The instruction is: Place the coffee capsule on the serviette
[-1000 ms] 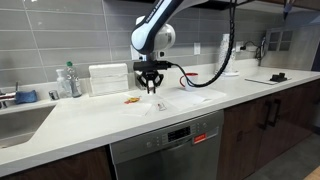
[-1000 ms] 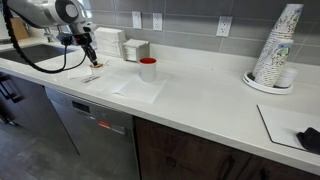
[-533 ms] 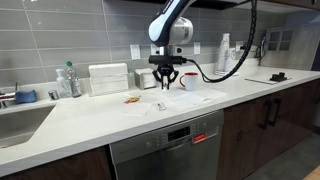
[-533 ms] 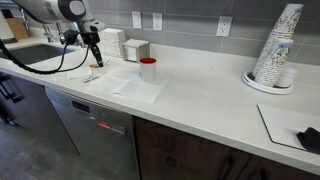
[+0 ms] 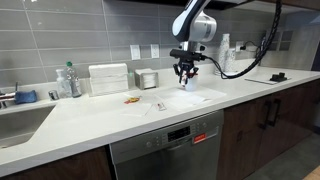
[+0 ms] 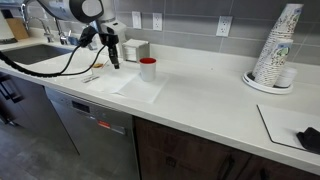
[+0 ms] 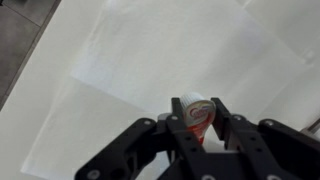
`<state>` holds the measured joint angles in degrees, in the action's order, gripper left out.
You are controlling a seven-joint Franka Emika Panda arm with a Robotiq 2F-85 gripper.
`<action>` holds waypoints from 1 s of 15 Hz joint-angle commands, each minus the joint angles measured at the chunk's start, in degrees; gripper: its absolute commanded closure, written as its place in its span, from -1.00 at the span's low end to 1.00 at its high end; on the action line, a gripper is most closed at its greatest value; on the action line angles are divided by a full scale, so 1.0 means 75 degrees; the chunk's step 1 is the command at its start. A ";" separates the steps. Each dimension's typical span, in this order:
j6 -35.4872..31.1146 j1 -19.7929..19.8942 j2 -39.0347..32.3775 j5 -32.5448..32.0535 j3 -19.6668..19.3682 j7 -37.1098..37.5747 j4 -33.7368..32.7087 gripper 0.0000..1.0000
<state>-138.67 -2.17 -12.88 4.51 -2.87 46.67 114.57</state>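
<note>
While aloft, capsule (image 7: pixel 198 112) now over serviette (image 7: pixel 150 50).

No legible txt, labels or nos. in any view.

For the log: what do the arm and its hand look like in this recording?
The arm is white, with rounded links and dark joint sections. The hand is black, with two chunky linkage fingers. A thick black cable loops away from the wrist. No markings are legible.

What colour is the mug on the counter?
White, with a red inside. The mug shows best in an exterior view, where nothing hides it.
</note>
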 commanded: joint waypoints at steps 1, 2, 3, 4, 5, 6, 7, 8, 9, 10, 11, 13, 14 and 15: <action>-0.0269 0.0316 0.0035 0.0561 -0.0127 -0.0177 0.0216 0.40; -0.0274 0.0406 0.0010 0.0716 -0.0153 -0.0228 0.0208 0.40; -0.0292 0.0468 -0.0011 0.0815 -0.0181 -0.0233 0.0218 0.40; -0.0307 0.0534 -0.0030 0.0937 -0.0211 -0.0242 0.0243 0.39; -0.0309 0.0589 -0.0058 0.1030 -0.0236 -0.0260 0.0265 0.38; -0.0310 0.0638 -0.0087 0.1122 -0.0261 -0.0271 0.0290 0.37; -0.0331 0.0675 -0.0120 0.1202 -0.0284 -0.0280 0.0325 0.36; -0.0336 0.0719 -0.0159 0.1268 -0.0313 -0.0271 0.0357 0.33; -0.0355 0.0756 -0.0214 0.1309 -0.0353 -0.0227 0.0380 0.35; -0.0368 0.0787 -0.0283 0.1346 -0.0392 -0.0184 0.0390 0.33; -0.0368 0.0805 -0.0376 0.1329 -0.0446 -0.0115 0.0372 0.35; -0.0372 0.0825 -0.0535 0.1294 -0.0539 -0.0037 0.0336 0.36; -0.0390 0.0823 -0.0603 0.1268 -0.0572 0.0006 0.0322 0.38; -0.0393 0.0795 -0.0663 0.1179 -0.0624 0.0100 0.0301 0.35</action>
<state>-139.90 3.85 -16.31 12.90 -6.85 46.34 116.62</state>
